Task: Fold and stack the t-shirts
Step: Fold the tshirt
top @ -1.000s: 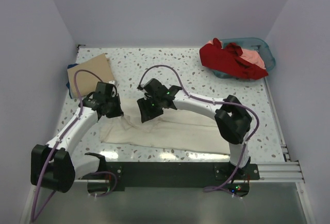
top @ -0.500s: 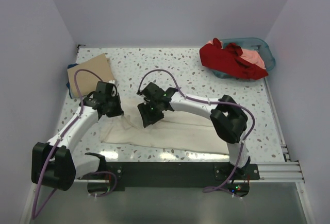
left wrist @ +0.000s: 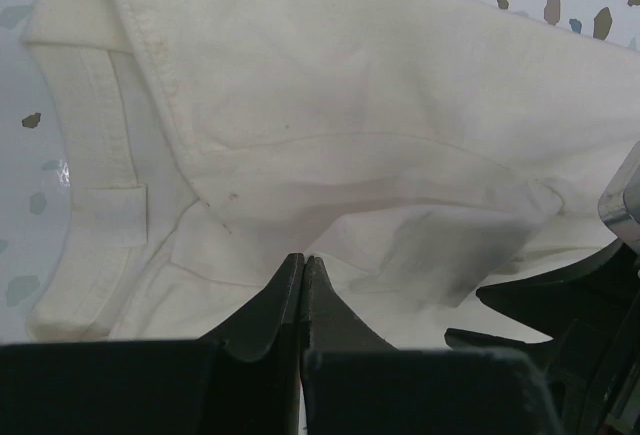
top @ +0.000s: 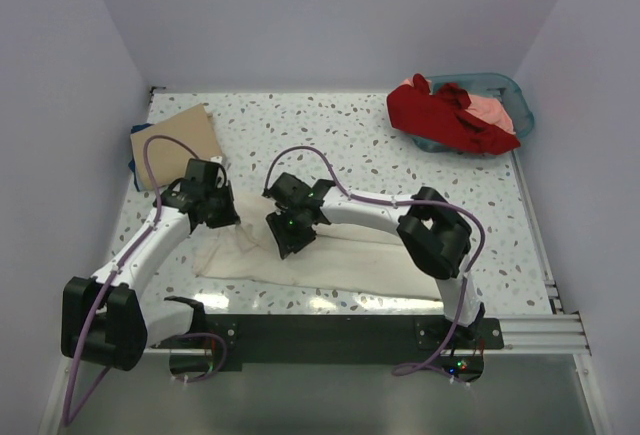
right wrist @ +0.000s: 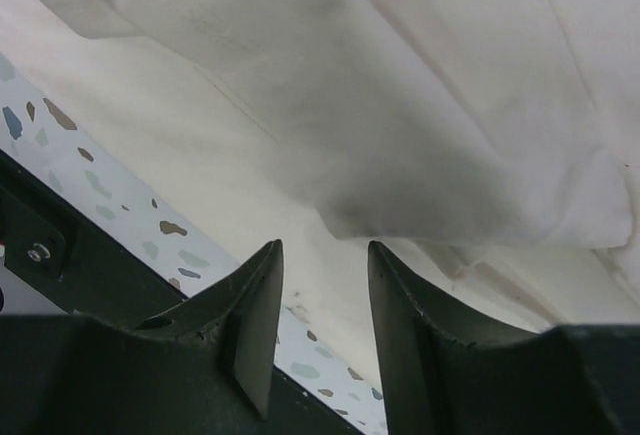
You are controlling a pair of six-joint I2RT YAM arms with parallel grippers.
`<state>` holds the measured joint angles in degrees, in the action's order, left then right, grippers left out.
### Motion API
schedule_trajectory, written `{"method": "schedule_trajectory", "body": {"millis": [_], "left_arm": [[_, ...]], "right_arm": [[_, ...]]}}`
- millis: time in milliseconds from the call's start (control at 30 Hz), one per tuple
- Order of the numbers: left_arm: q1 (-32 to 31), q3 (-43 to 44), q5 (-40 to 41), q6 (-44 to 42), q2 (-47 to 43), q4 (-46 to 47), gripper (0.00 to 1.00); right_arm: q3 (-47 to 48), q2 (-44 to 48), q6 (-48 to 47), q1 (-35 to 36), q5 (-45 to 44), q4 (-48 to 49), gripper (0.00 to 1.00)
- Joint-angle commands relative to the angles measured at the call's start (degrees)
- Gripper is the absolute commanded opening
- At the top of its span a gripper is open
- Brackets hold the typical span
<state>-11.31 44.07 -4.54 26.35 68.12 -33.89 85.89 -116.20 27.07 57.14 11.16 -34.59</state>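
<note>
The cream t-shirt (top: 350, 255) lay flat on the worktop (top: 300, 125) toward 6 o'clock, collar end at 9. The left fingers (left wrist: 283, 295) were closed tip to tip, pinching a wrinkle of it. The right fingers (right wrist: 255, 295) hung narrowly parted over its cloth. The red t-shirt (top: 440, 115) lay at 1 o'clock.

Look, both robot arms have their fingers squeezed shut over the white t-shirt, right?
Not quite. Only the left fingers are shut, with their tips touching each other right at the white t-shirt. The right wrist view shows the right fingers apart, with a clear gap between them. Both arms are over the white t-shirt, as you said.
</note>
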Motion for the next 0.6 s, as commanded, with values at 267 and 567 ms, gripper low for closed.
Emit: {"method": "schedule_trajectory", "body": {"millis": [267,567], "left_arm": [[0.41,-2.32,-2.50,0.19,-3.08,1.72,0.00],[0.41,-3.47,-3.28,0.20,-4.39,1.55,0.00]], "right_arm": [[-0.63,-2.10,1.58,0.07,-3.42,1.45,0.37],[1.39,-3.07,1.41,0.07,-4.65,-1.09,0.09]]}}
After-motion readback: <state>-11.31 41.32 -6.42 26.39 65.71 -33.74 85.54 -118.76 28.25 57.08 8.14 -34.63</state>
